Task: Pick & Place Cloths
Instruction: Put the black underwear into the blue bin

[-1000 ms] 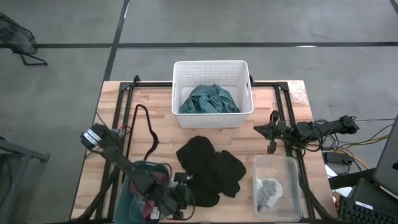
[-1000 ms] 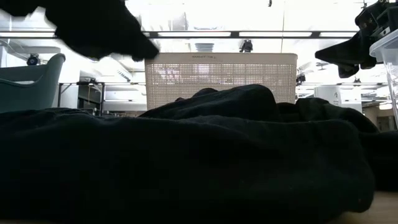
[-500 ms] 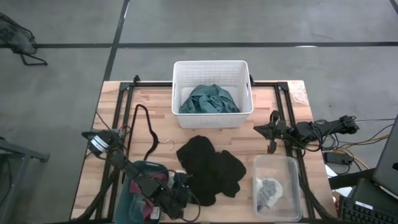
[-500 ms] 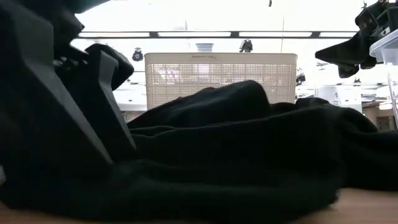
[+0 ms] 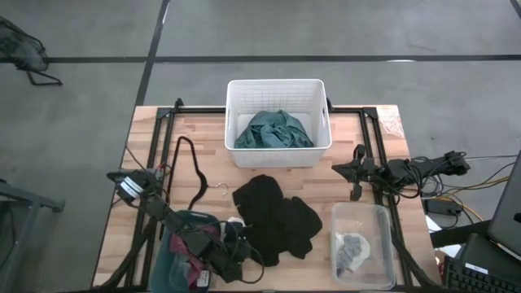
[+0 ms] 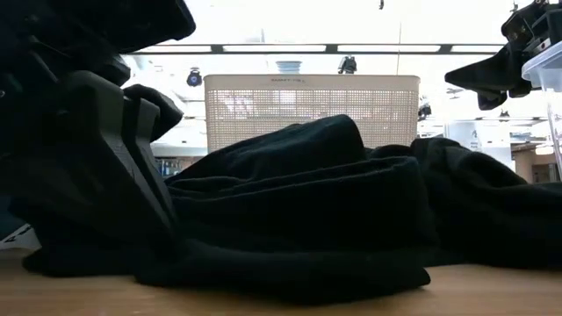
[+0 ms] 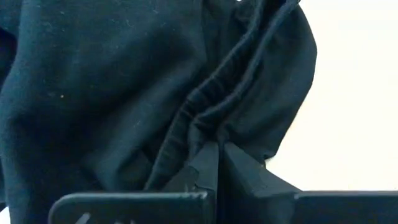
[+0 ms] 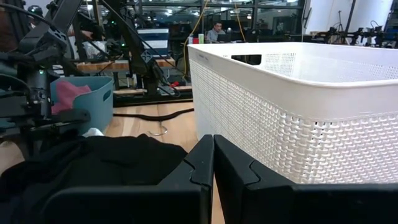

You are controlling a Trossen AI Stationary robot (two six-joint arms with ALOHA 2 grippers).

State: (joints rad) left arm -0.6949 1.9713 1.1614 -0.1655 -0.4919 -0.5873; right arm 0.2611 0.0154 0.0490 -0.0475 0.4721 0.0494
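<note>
The large black cloth (image 5: 275, 220) lies crumpled on the table in front of the white basket (image 5: 278, 85); the low view shows its bulk (image 6: 307, 219). My left gripper (image 5: 238, 249) is at the cloth's near left edge, shut on it; in the left wrist view its fingers (image 7: 219, 149) are closed. The teal cloth (image 5: 273, 130) lies inside the basket. A maroon-pink piece (image 5: 195, 273) sits in the teal tub (image 5: 172, 244). A grey and white piece (image 5: 352, 248) lies in a clear bin. My right gripper (image 5: 337, 169) waits shut right of the basket (image 8: 213, 146). My left gripper pinches the black cloth's ribbed, gathered hem (image 7: 198, 118) at its near left edge between the two fingers. Several folds run into the fingertips. The fingers come in slanting down from the table's left. The cloth still rests on the table, bunched up beside the gripper (image 6: 132, 167).
The teal tub stands directly under my left arm near the table's near left corner. A black hanger (image 5: 195, 172) lies left of the black cloth. The clear bin (image 5: 383, 244) is at the near right. Bare wood shows between cloth and bin.
My left gripper has come down at the black cloth's near left edge. The cloth's near edge has gathered and drawn back from the table's near edge, uncovering bare wood in the low view, while its far part stays put.
</note>
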